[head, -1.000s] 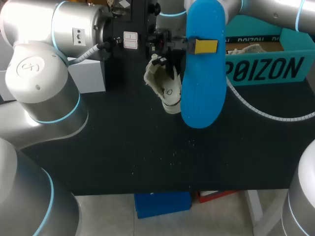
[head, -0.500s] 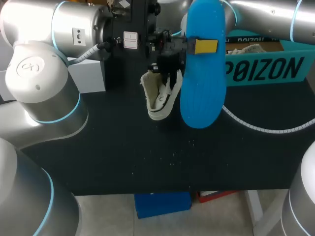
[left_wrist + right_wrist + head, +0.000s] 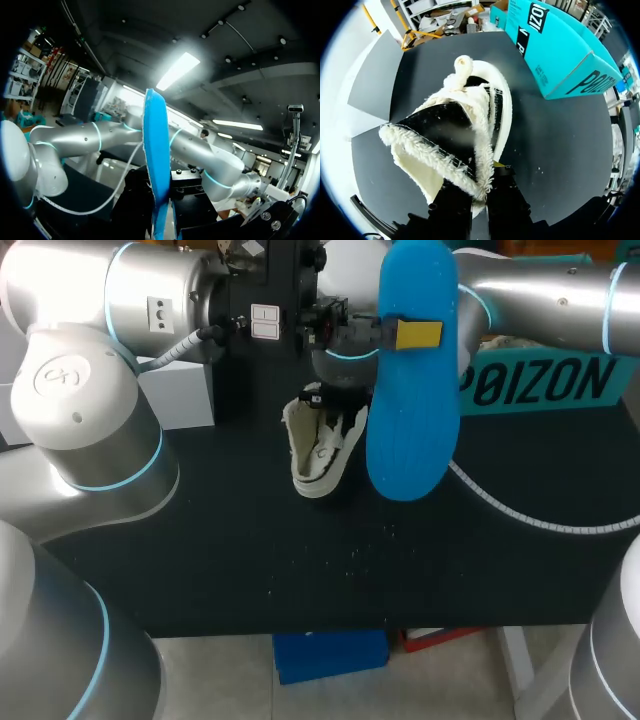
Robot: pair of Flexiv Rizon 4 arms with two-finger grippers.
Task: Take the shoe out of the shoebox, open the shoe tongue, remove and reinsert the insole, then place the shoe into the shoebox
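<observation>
A blue insole hangs above the table, my left gripper shut on it with one yellow tip across its face. In the left wrist view the insole stands edge-on between that gripper's dark fingers. Under it, a cream fleece-lined shoe with a black upper rests on the black table. My right arm comes in from the upper right, and its gripper is shut on the shoe's fleecy collar. In the right wrist view the shoe stretches ahead of the gripper. The teal shoebox stands at the back right.
A pale grey box stands at the back left of the table, also visible beside the shoe. A white cable from my right arm sags over the table to the right of the insole. The shoebox lies beyond the shoe.
My right gripper has carried the shoe leftward and down toward the table, turning its opening more upward. The left gripper and the insole have stayed where they were.
</observation>
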